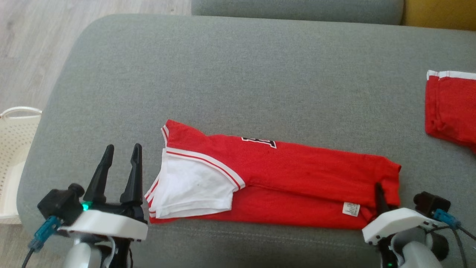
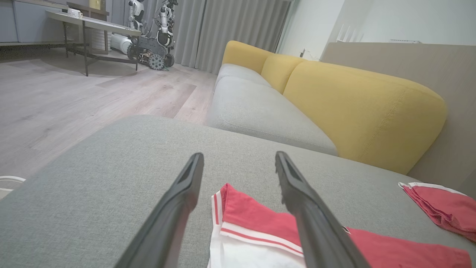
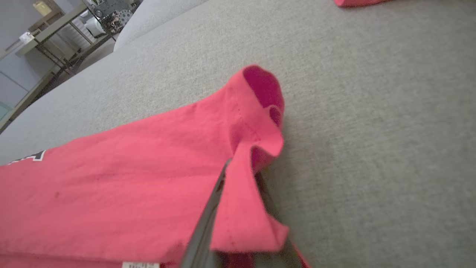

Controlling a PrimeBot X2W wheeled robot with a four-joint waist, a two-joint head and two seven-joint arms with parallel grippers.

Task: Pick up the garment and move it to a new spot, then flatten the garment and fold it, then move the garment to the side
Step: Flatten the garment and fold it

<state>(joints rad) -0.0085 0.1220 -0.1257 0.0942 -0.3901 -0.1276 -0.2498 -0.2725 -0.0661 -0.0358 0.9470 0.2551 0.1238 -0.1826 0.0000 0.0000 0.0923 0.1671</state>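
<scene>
Right gripper (image 1: 380, 189) clamps the garment (image 1: 290, 178), which stretches leftward toward left gripper (image 1: 123, 147).

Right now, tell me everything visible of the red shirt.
The red shirt, a soft knit, lies folded into a long band on the grey sofa cushion. White sleeve with red-striped trim at its left end, black-and-white print at the far edge, white label near the right. The right end effector pinches its right hem; the left end effector hovers open beside the sleeve.

The black left claw (image 1: 123, 146) has a white wrist shell (image 1: 108, 225).
</scene>
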